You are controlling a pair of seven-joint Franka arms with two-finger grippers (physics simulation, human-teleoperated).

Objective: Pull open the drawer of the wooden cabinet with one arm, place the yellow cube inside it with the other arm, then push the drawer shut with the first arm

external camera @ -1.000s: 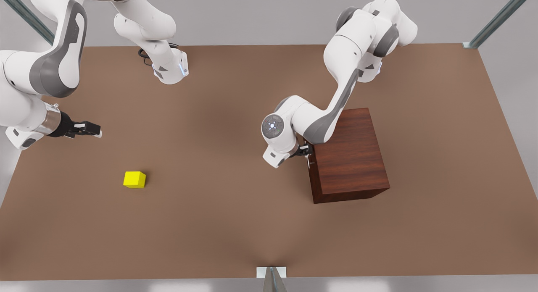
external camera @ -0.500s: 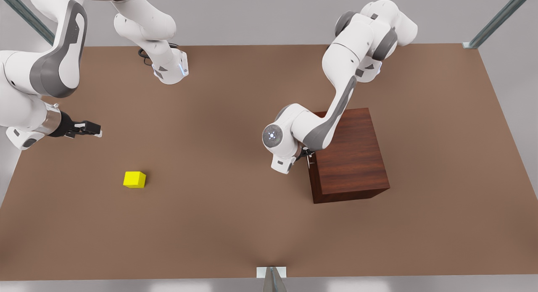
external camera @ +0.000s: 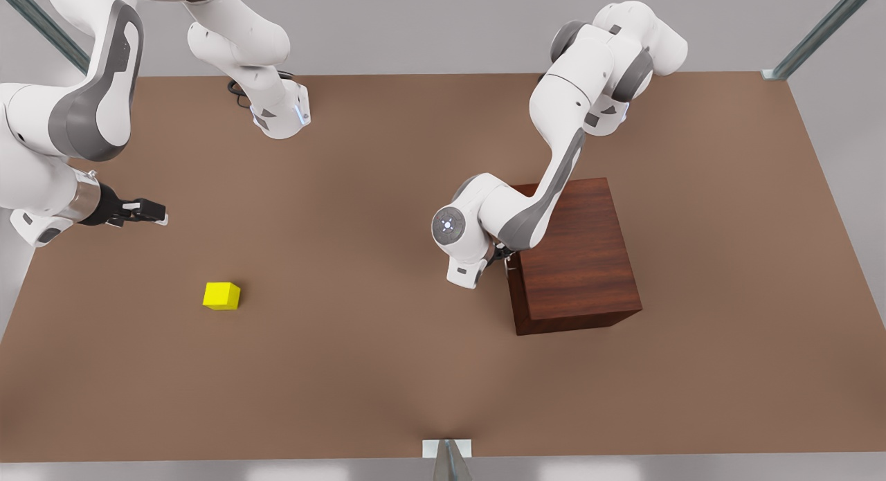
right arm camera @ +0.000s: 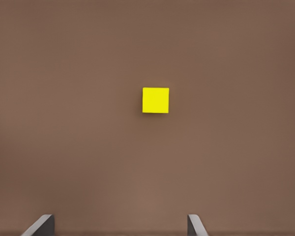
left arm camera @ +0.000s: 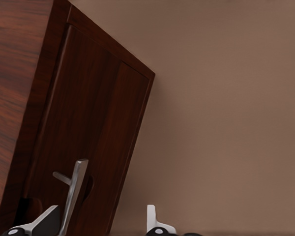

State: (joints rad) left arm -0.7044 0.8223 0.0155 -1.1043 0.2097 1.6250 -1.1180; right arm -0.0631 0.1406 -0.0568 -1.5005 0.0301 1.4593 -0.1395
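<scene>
At the wooden cabinet (external camera: 578, 256), which stands on the brown tabletop (external camera: 387, 370), the left gripper (left arm camera: 101, 223) sits against the drawer (left arm camera: 96, 147) front with its fingers spread apart on either side of the thin silver bar handle (left arm camera: 73, 191); one fingertip lies between the bar and the panel, the other out in the open beside it, and neither visibly pinches the bar. The drawer front lies flush with the cabinet's face. In the front view the same gripper (external camera: 504, 254) is tucked at the cabinet's upper front edge, under the white arm's bent wrist.

Well apart from the cabinet, toward the front view's left, the yellow cube (external camera: 221, 295) rests alone on the tabletop. The right gripper (external camera: 144, 211) waits farther from the cabinet than the cube, off the tabletop, fingers parted and holding nothing. Its wrist camera looks down on the yellow cube (right arm camera: 156, 100), framed beyond two spread fingertips (right arm camera: 39, 225).
</scene>
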